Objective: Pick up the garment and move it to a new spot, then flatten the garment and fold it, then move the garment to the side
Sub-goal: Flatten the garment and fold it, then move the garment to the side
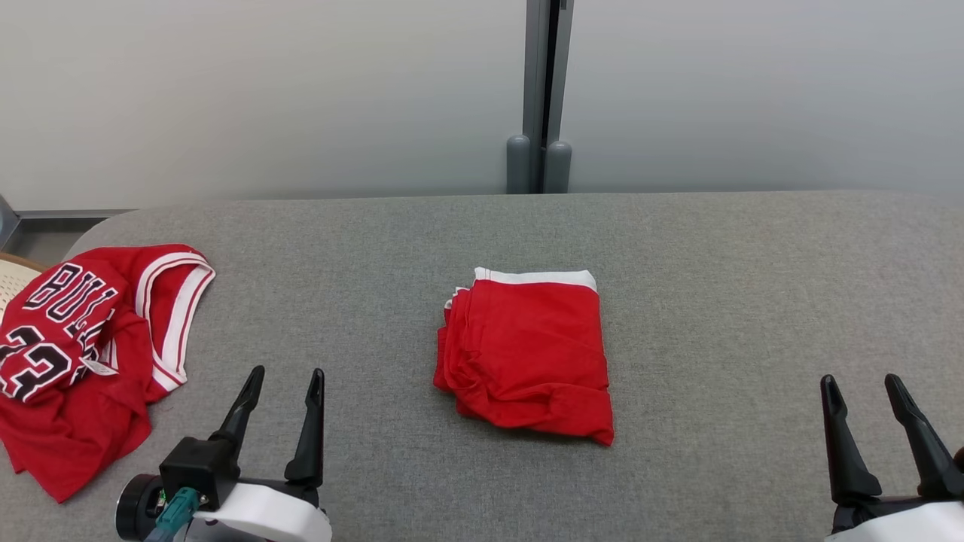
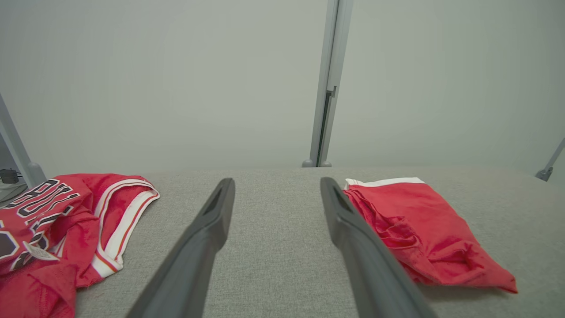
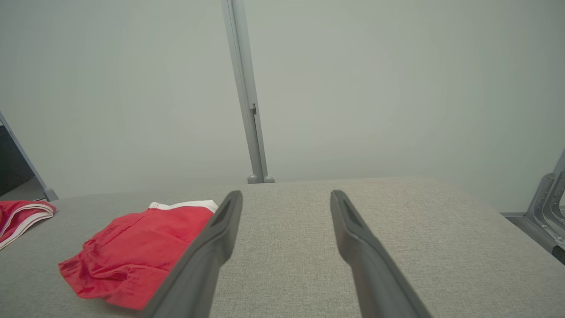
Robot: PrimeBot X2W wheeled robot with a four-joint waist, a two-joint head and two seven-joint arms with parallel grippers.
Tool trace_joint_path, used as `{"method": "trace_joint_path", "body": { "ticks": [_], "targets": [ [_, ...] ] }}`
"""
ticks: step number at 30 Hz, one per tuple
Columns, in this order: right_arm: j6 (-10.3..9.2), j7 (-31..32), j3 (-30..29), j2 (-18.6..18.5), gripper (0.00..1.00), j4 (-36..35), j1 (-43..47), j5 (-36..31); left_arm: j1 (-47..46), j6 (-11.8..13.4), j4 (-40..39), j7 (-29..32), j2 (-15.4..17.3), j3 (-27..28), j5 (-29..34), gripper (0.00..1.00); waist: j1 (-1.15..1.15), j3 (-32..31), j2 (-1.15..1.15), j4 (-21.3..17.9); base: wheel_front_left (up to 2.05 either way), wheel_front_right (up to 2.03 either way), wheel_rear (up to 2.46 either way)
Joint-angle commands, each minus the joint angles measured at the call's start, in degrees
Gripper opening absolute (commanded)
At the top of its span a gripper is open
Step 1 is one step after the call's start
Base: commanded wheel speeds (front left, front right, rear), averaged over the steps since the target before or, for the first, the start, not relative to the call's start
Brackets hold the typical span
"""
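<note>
**Folded, just needs shifting aside**

Got the red garment [image 1: 527,354] folded in the middle of the bench [image 1: 715,263], ahead of both grippers, long side seemingly running away from the robot. Sits closer to the left gripper [image 1: 288,370] than the right gripper [image 1: 859,378]. Jaws spread wide on both, gripping nothing. Left wrist view catches the stacked fold edges. Head view gives the crumpled jersey [image 1: 75,354] far left.

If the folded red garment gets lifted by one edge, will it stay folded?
Probably not: the folded red garment shows loose, wrinkled layers, so it would likely droop open. Its thin cloth suggests it is light.
</note>
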Motion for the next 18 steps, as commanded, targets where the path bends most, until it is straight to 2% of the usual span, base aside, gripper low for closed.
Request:
{"method": "trace_joint_path", "body": {
  "ticks": [1,12,18],
  "targets": [
    [-0.02,0.2,-0.1,-0.3,1.0,0.1,0.5,0.1,0.7,0.4,0.0,0.1,0.4,0.0,-0.2,1.0,0.0,0.0,0.0,0.0,0.0,0.0,0.0],
    [-0.02,-0.2,-0.4,-0.6,1.0,0.9,-0.6,0.3,-1.6,0.5,0.6,0.2,0.7,-0.8,0.1,1.0,0.0,0.4,0.0,0.8,0.0,0.0,0.0],
    [-0.02,1.1,-1.4,-1.7,1.0,2.0,-2.0,0.1,-4.9,-0.3,-0.8,0.6,-0.1,-2.9,0.5,1.0,0.0,4.3,0.0,4.9,0.0,0.0,0.0]
  ]
}}
